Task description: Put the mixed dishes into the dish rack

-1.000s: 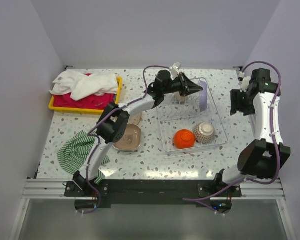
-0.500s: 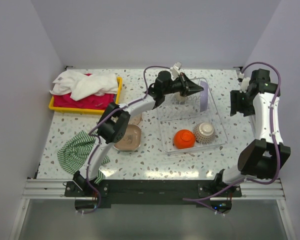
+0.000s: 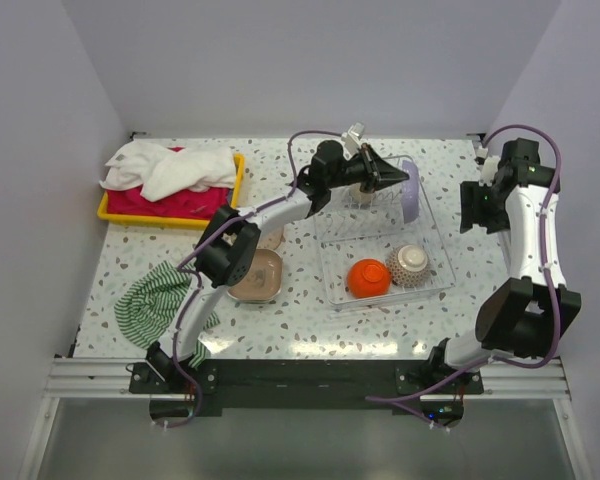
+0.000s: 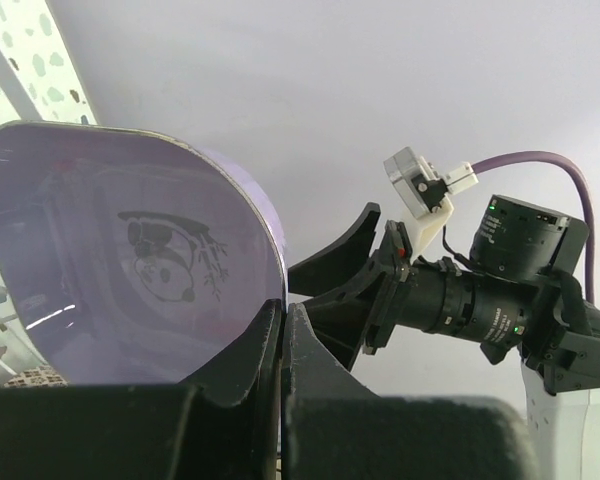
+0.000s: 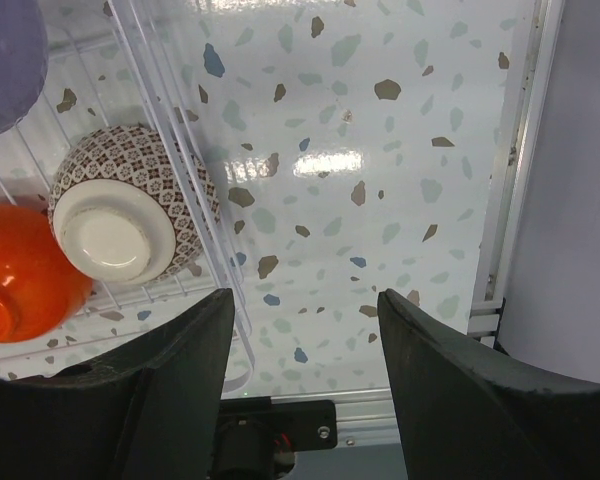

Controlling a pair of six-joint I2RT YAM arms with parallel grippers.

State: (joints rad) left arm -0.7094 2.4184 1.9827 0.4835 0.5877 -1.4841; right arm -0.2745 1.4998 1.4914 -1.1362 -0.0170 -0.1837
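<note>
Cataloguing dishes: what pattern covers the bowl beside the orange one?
The bowl: brown-and-white floral lattice; right wrist view.

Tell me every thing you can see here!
dish rack: one, white wire, middle right of the table
lilac plate: one, lilac, standing on edge at the rack's far end
orange bowl: one, orange, upside down in the rack's near end
patterned bowl: one, grey-white, upside down beside the orange bowl
brown plate: one plainly seen, brown, left of the rack
striped cloth: one, green and white, near left
yellow tray: one, yellow, far left, holding white and pink towels
table: one, speckled white
left gripper: one, black, shut on the lilac plate
right gripper: one, black, open, empty, right of the rack
</note>
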